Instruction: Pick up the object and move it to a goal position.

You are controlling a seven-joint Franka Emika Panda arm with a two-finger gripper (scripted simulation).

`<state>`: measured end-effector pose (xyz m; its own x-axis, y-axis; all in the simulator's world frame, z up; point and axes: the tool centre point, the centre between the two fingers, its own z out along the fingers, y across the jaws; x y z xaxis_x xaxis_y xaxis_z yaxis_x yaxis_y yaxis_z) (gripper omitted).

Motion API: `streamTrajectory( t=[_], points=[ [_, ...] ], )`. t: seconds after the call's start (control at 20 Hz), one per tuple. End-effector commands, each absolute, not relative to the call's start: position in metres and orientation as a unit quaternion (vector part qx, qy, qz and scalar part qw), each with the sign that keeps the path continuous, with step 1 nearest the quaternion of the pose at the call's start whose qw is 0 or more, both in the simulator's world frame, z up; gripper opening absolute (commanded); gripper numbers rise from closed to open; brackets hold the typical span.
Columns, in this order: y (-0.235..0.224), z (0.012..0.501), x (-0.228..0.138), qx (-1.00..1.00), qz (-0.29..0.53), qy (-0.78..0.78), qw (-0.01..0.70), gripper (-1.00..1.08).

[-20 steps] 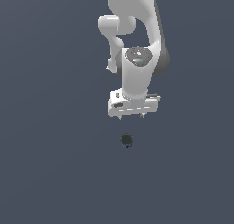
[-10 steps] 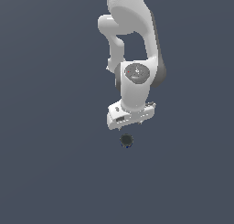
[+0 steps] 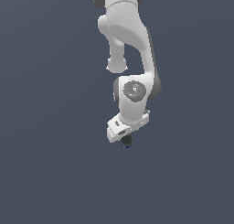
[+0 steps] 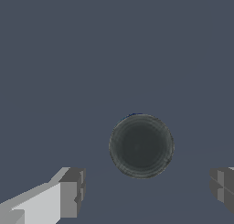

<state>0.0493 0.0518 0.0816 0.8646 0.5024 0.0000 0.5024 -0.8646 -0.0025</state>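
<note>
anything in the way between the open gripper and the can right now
Nothing visible. In the wrist view the can sits on the bare grey surface between the two fingers, with open gaps on both sides. The gripper is open and not touching it.

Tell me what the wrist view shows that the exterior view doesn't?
Only the wrist view shows the can's whole round dark grey top, and the two fingertips spread wide, one on each side of it and not touching it. So the jaws are open.

Only the exterior view shows the big white arm bending down from above, with the gripper low over the can, which is partly hidden there.

Both show the can on the same plain dark grey floor.
</note>
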Motion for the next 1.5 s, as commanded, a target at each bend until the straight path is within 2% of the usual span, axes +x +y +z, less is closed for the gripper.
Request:
streamTrajectory(
  t=[0.0,0.6,1.05,1.35,1.4,1.45],
  points=[
    [0.051,0.074,0.053,-0.960,0.000,-0.278,0.001,1.00],
    [0.049,0.061,0.056,-0.954,0.000,-0.299,0.000,1.00],
    [0.049,0.021,0.055,-0.954,0.000,-0.300,0.000,1.00],
    [0.049,0.014,0.056,-0.954,0.000,-0.301,0.000,1.00],
    [0.049,0.014,0.056,-0.954,0.000,-0.301,0.000,-1.00],
    [0.049,0.014,0.056,-0.954,0.000,-0.301,0.000,-1.00]
  ],
)
